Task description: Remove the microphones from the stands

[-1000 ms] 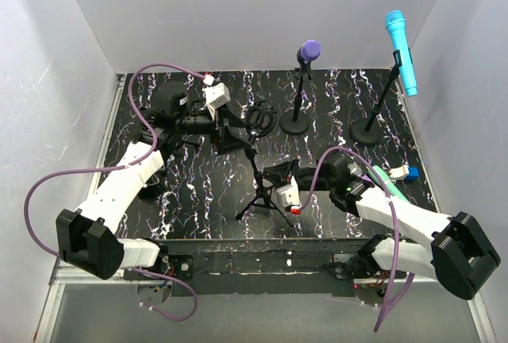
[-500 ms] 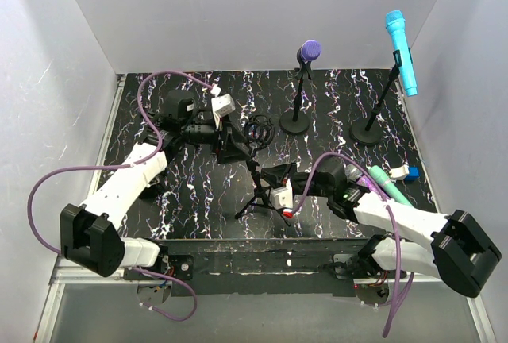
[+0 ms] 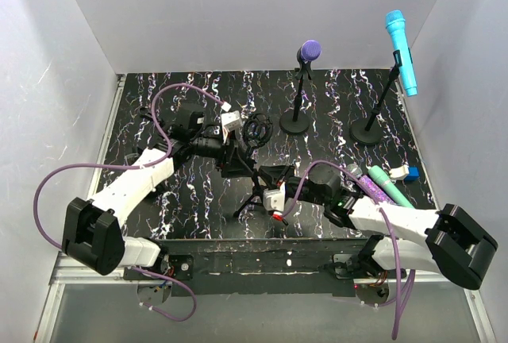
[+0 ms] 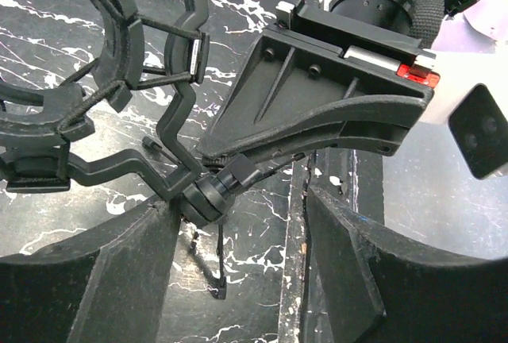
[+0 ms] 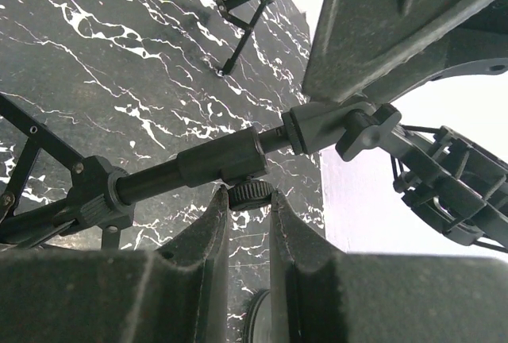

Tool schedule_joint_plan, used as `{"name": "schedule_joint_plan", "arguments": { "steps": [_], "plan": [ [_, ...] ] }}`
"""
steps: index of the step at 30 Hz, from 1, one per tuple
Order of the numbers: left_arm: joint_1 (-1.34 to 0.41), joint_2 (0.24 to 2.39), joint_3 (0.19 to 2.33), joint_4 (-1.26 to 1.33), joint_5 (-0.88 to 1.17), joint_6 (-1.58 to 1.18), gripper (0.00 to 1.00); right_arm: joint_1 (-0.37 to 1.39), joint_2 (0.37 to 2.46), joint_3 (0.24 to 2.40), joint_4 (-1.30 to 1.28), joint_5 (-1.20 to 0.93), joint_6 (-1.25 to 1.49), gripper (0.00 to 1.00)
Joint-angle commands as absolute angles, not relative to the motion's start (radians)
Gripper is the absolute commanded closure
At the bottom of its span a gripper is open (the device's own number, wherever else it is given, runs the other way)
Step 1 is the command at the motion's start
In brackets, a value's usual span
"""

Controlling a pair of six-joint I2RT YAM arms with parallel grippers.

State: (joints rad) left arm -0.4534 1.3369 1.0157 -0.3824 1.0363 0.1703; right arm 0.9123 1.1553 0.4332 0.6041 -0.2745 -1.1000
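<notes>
A black tripod stand [image 3: 259, 192] stands mid-table with an empty shock-mount ring [image 3: 255, 130] on top; the ring also shows in the left wrist view [image 4: 71, 97]. My left gripper [image 3: 238, 156] is open, its fingers [image 4: 119, 279] wide apart on either side of the mount's swivel joint [image 4: 210, 196]. My right gripper [image 3: 267, 176] is shut on the knurled knob [image 5: 252, 193] under the stand's pole [image 5: 214, 160]. A purple microphone [image 3: 309, 49] and a cyan microphone [image 3: 401, 51] sit in two round-base stands at the back.
A purple microphone [image 3: 367, 184], a green microphone [image 3: 390, 187] and a small blue block [image 3: 409, 172] lie on the marbled table [image 3: 175, 200] beside my right arm. The round stand bases [image 3: 295, 125] stand at the back right. White walls enclose the table.
My left gripper has moved down and nearer, up to the joint under the shock mount. My right gripper has stayed closed on the tripod stand's knob.
</notes>
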Motion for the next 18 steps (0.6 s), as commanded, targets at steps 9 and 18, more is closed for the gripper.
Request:
{"name": "schedule_joint_plan", "arguments": {
  "steps": [9,18],
  "plan": [
    [-0.538,1.351,0.963,-0.193,0.922,0.081,0.55,0.954,1.177,0.328,0.566,-0.186,-1.166,0.99],
    [-0.541,1.364,0.956,-0.176,0.92,0.084,1.0,0.956,1.115,0.362,0.413,-0.215,-1.112,0.81]
  ]
}}
